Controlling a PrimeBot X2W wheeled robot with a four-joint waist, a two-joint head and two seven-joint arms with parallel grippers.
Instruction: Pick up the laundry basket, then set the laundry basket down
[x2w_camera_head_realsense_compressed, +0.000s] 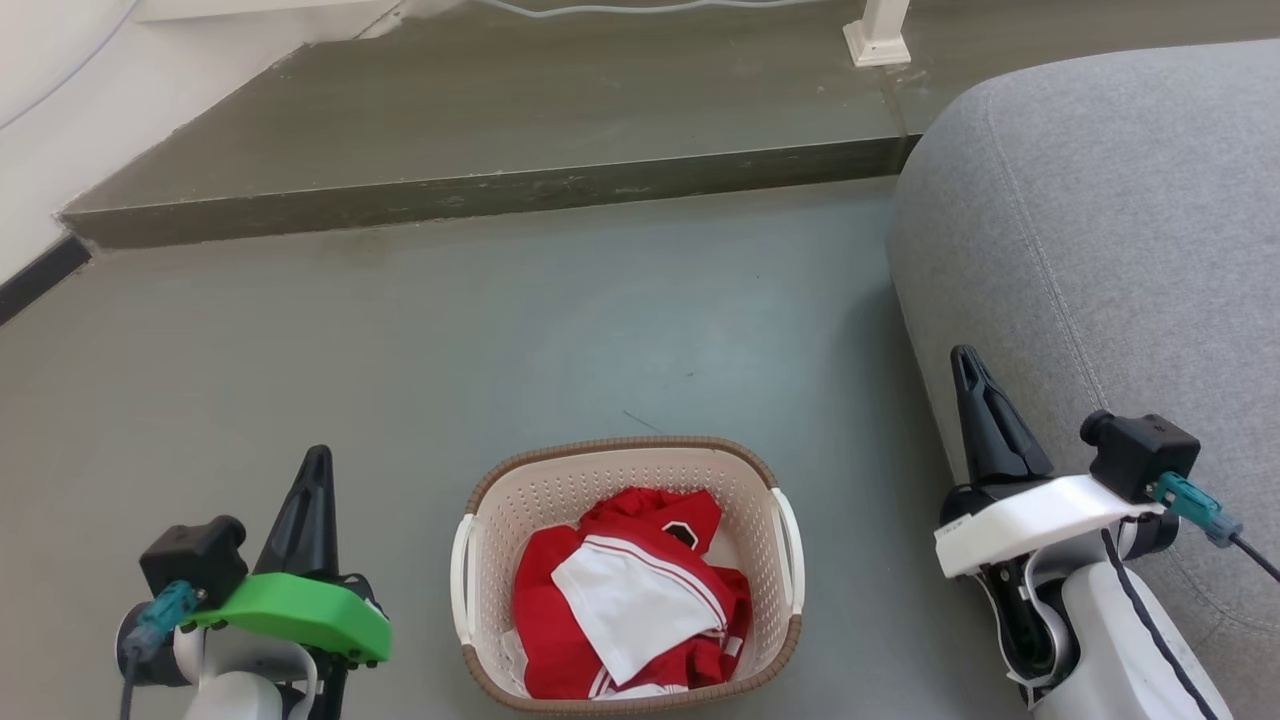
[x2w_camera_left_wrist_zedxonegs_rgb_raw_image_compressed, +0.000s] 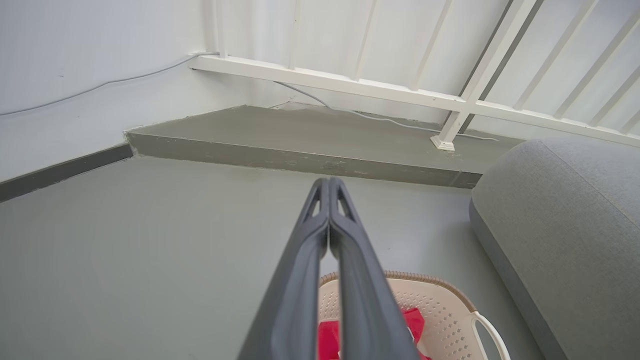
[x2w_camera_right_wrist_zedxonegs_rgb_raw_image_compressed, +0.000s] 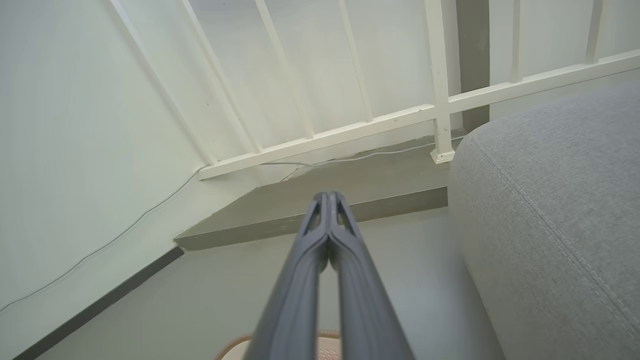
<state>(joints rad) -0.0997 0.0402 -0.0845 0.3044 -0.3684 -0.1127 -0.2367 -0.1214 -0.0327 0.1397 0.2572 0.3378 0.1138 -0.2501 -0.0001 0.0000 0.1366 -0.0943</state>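
**Laundry basket stands free on the floor: likely light, with loop handles to take**

The laundry basket stands upright at the lower centre of the head view, on the grey floor. A grey sofa is near it on the right of the frame. A crumpled red and white garment lies in its bottom, well below the rim.

The left gripper at lower left and the right gripper at lower right flank the basket, both apart from it. Each has its two dark fingers pressed together on nothing, and both wrist views show the tips meeting.

With thin perforated plastic and a single garment inside, the load should be light. The walls will probably flex if squeezed, and smooth plastic may slip between narrow fingers. The brown rim looks stiffer, but the white side handles seem the better hold, one loop on each short side. Taking both loops and lifting together should keep the basket level. The fingers would have to part first.
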